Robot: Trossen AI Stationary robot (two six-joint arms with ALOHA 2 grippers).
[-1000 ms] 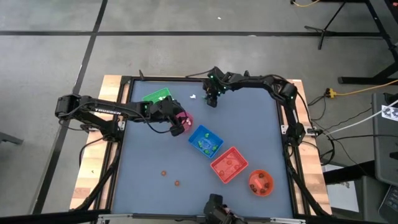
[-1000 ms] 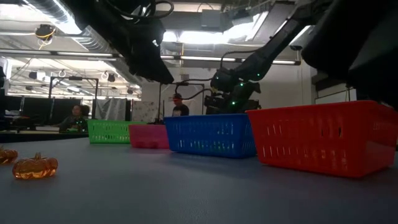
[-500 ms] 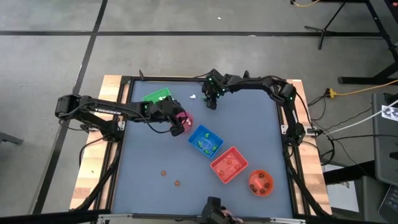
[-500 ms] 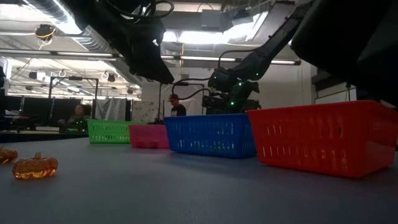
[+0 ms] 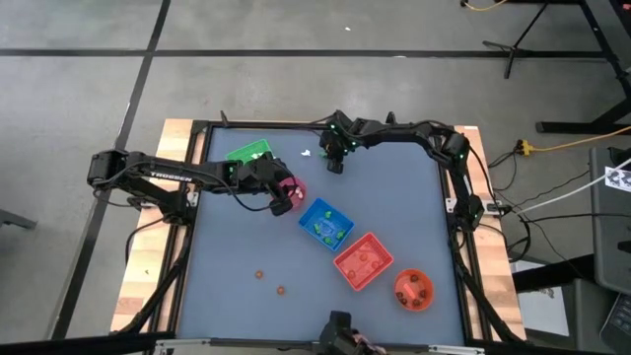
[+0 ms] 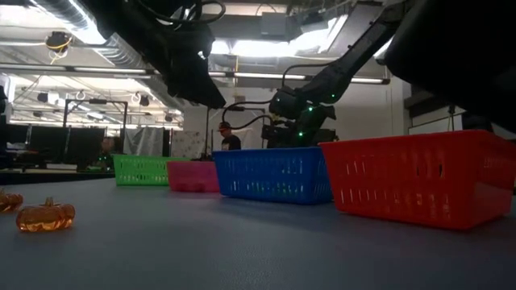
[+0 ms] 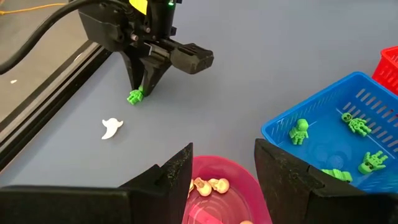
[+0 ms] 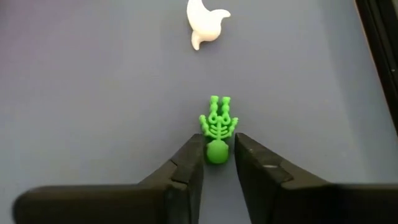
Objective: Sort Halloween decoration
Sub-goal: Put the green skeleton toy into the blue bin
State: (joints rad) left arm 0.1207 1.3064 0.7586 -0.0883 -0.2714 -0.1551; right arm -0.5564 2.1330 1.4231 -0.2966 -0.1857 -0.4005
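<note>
A green skeleton trinket (image 8: pixel 217 124) lies flat on the blue-grey table near its far edge. A white ghost trinket (image 8: pixel 207 22) lies just left of it. My right gripper (image 8: pixel 216 158) points down at the skeleton and is closing on its head end; the left wrist view also shows the right gripper (image 7: pixel 144 87) above the skeleton (image 7: pixel 135 96). My left gripper (image 7: pixel 224 168) is open and hovers over the pink bowl (image 7: pixel 214 171), which holds small white skulls (image 7: pixel 208 185). Two orange pumpkins (image 5: pixel 259 274) rest on the table's near-left part. My right gripper is closing on the green skeleton's round head (image 8: pixel 216 152) with its two fingertips (image 8: pixel 194 152). It comes from above, pointing down, with the fingers on either side of the head. The skeleton's ribs and legs lie flat on the table, stretched out beyond the fingers.
A green tray (image 5: pixel 248 154) sits far left. The blue tray (image 5: pixel 325 223) holds green figures, and the red tray (image 5: pixel 363 261) and orange bowl (image 5: pixel 414 289) run diagonally toward the near right. A black frame rail (image 8: pixel 379 56) edges the table. People sit in the room behind.
</note>
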